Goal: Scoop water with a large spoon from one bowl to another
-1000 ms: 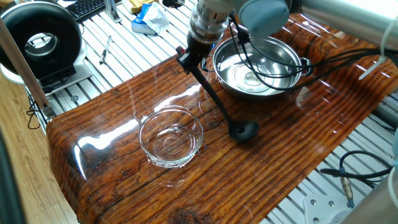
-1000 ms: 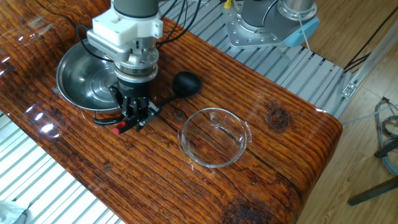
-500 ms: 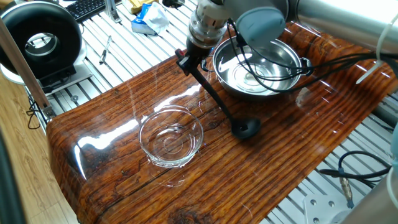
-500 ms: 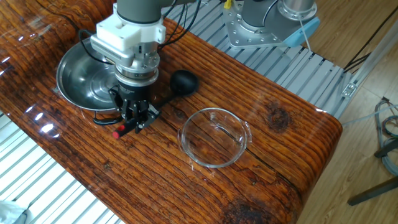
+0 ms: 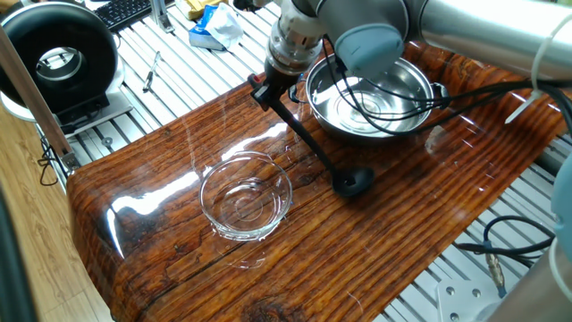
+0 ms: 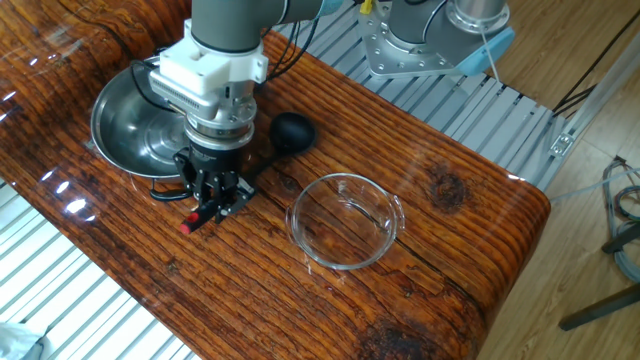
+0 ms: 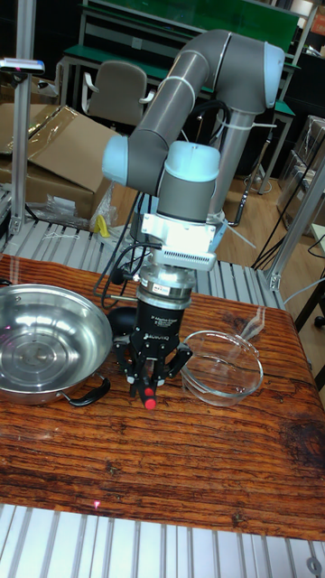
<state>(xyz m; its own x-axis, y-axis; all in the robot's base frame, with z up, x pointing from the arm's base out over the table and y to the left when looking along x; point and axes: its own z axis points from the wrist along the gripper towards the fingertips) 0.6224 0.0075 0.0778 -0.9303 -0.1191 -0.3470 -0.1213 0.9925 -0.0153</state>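
Note:
My gripper (image 5: 268,87) (image 6: 212,195) (image 7: 149,379) points down beside the steel bowl, shut on the red-tipped end of the large spoon's thin black handle (image 5: 299,134). The handle slopes down to the spoon's black scoop (image 5: 353,183) (image 6: 293,132), which sits low at the wood between the bowls; I cannot tell if it touches. The wide steel bowl (image 5: 420,112) (image 6: 110,110) (image 7: 36,312) holds a shiny pool of water. The clear glass bowl (image 5: 246,197) (image 6: 347,220) (image 7: 223,366) stands apart toward the table's end.
Black cables (image 5: 393,98) hang from the arm across the steel bowl. A round black device (image 5: 58,58) and clutter lie on the slatted bench beyond the wooden top. The robot base (image 6: 420,40) stands past the far edge.
The gripper has turned and shifted slightly, swinging the handle's red end outward. The scoop has slid a little toward the steel bowl. Both bowls have stayed put.

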